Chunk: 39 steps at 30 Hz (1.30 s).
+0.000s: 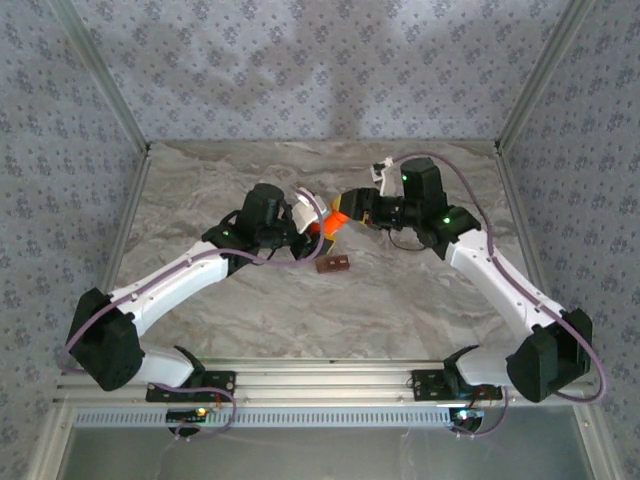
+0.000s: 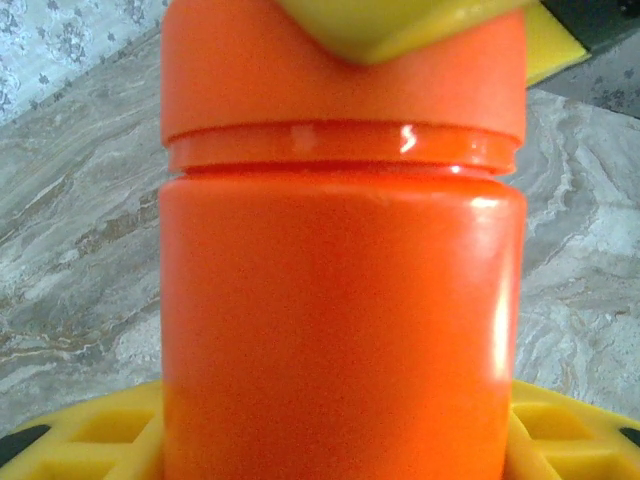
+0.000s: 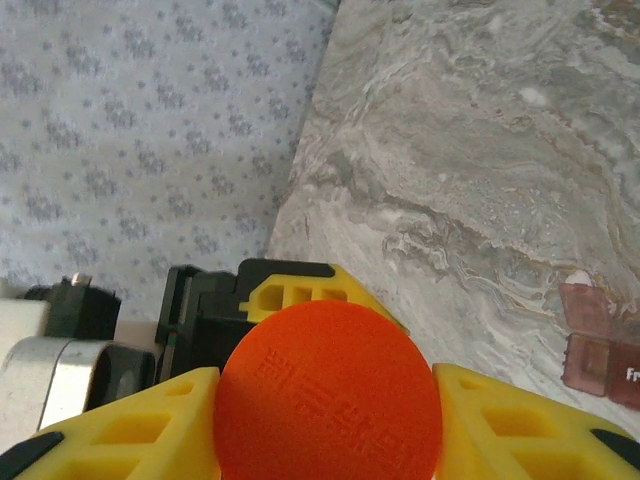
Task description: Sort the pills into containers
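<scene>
Nearby, containers (image 1: 333,265) flat on table (image 1: 400,310); beside bottle (image 1: 337,216)

Robot lab booth, patterned walls (image 1: 300,60), marble tabletop (image 1: 400,300)

- Tabletop (image 1: 400,310): grey-white marble pattern with brownish veins.
- Back wall (image 1: 320,90): pale blue-grey cloth printed with small floral motifs.
- Left wall (image 1: 45,190) and right wall (image 1: 595,180): the same cloth.
- Aluminium posts (image 1: 103,75) slant up from the rear corners.
- Aluminium rail (image 1: 320,380) along the near edge.
- Soft, even light; faint shadows on the back wall.
</scene>
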### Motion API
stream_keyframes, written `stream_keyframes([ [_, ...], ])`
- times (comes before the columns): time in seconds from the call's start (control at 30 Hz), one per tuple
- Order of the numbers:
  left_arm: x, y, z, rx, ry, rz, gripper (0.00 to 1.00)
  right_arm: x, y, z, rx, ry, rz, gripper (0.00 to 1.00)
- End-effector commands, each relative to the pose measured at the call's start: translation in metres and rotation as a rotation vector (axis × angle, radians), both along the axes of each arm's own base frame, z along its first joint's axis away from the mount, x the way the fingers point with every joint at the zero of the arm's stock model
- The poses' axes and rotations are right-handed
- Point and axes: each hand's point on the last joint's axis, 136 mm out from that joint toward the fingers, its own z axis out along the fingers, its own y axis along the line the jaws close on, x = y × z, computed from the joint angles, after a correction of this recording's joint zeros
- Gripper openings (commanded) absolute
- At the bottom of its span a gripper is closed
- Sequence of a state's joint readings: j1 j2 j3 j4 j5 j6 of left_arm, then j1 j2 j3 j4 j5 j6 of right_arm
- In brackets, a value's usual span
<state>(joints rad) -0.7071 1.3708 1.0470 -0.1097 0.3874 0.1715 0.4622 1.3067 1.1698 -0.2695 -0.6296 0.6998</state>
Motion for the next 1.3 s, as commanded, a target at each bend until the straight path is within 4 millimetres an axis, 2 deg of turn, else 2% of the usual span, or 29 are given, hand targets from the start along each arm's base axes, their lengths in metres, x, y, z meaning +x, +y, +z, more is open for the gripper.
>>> stream_keyframes([
  [0.0, 0.002, -0.009, 0.033, -0.069, -0.070, -0.028, 0.00, -0.019, 0.013, 0.020, -0.040, -0.253, 0.252, 0.50],
  [0.07, 0.002, -0.008, 0.033, -0.069, -0.072, -0.029, 0.00, -0.030, 0.010, 0.015, -0.080, -0.387, 0.354, 0.51],
  [0.2, 0.001, -0.008, 0.032, -0.067, -0.071, -0.029, 0.00, -0.006, -0.008, 0.014, -0.027, -0.405, 0.339, 0.52],
  [0.3, 0.001, -0.007, 0.031, -0.067, -0.067, -0.026, 0.00, 0.003, -0.010, 0.014, 0.035, -0.348, 0.332, 0.54],
  [0.33, 0.001, -0.007, 0.031, -0.068, -0.070, -0.025, 0.00, 0.004, -0.011, 0.018, 0.042, -0.345, 0.322, 0.59],
  [0.37, 0.001, -0.007, 0.031, -0.068, -0.069, -0.025, 0.00, 0.001, -0.012, 0.008, 0.044, -0.309, 0.312, 0.66],
  [0.4, 0.001, -0.007, 0.031, -0.070, -0.071, -0.025, 0.00, 0.000, -0.014, 0.013, 0.050, -0.310, 0.296, 0.72],
  [0.5, 0.002, -0.007, 0.032, -0.068, -0.073, -0.024, 0.00, 0.004, -0.030, 0.021, 0.046, -0.244, 0.177, 0.80],
  [0.67, 0.002, -0.006, 0.032, -0.058, -0.075, -0.027, 0.00, 0.012, -0.055, 0.026, 0.085, -0.079, -0.067, 0.81],
  [0.77, 0.002, -0.005, 0.031, -0.056, -0.070, -0.026, 0.00, 0.013, -0.061, 0.020, 0.070, 0.025, -0.177, 0.81],
  [0.93, 0.002, -0.006, 0.031, -0.057, -0.069, -0.028, 0.00, 0.012, -0.045, 0.023, 0.051, 0.052, -0.193, 0.83],
  [0.97, 0.002, -0.006, 0.031, -0.057, -0.066, -0.027, 0.00, 0.012, -0.041, 0.017, 0.034, 0.069, -0.187, 0.84],
  [1.0, 0.002, -0.006, 0.031, -0.058, -0.065, -0.028, 0.00, 0.012, -0.036, 0.029, 0.040, 0.041, -0.176, 0.84],
  [1.27, 0.002, -0.007, 0.031, -0.062, -0.064, -0.028, 0.00, 0.011, -0.010, 0.028, 0.025, 0.044, -0.125, 0.82],
])
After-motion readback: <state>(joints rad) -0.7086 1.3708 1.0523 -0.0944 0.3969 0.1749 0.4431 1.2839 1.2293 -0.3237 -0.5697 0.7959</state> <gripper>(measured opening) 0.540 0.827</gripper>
